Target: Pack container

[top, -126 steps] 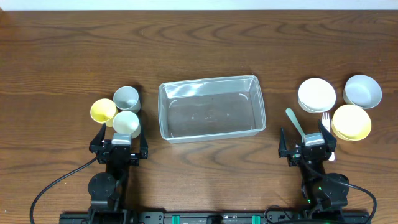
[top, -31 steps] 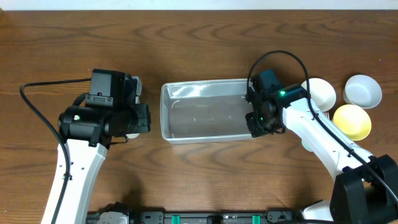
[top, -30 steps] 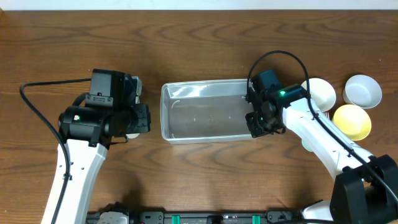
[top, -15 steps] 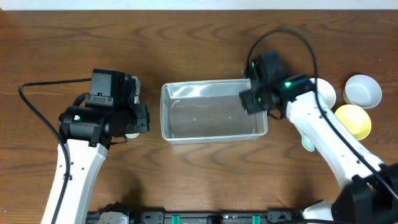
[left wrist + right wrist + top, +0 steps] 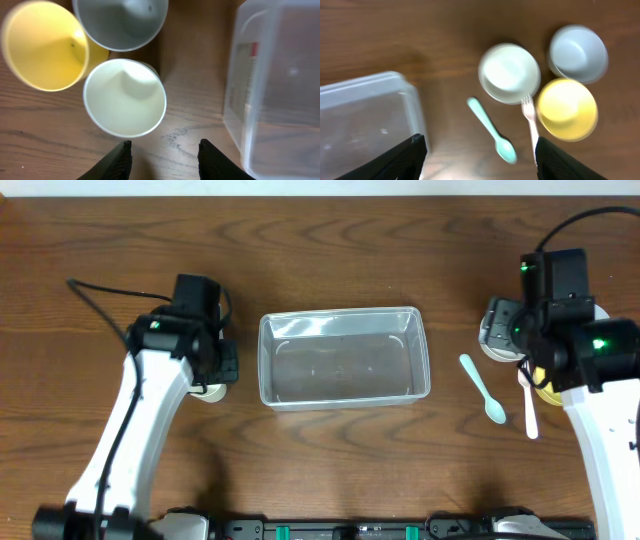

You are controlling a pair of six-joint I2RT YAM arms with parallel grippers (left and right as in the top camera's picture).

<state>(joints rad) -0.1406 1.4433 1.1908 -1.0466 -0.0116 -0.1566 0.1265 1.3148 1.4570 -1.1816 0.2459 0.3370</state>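
Two arms hang over the wooden bench [image 5: 320,240], one at each end of the container [image 5: 343,313]. This clear plastic tub sits at the middle of the bench with its long side across and nothing inside it.

The left arm [image 5: 150,410] hovers over three cups standing just left of the tub. Its wrist view shows a yellow cup [image 5: 42,47], a grey cup [image 5: 120,20] and a cream cup [image 5: 125,97] bunched together, mouths up, with the container's rounded corner [image 5: 280,90] at the right. The left jaws are spread apart and hold nothing; both black fingertips [image 5: 117,160] show at the bottom edge, on the near side of the cream cup.

The right arm [image 5: 600,410] is raised over the things right of the tub. Its wrist view shows a white bowl [image 5: 509,72], a pale grey bowl [image 5: 578,52] and a yellow bowl [image 5: 567,109] set close together. A mint-green spoon [image 5: 491,129] lies on the wood between the container and a white fork [image 5: 532,125], whose tines reach the white bowl's rim. The right jaws are wide apart and hold nothing.
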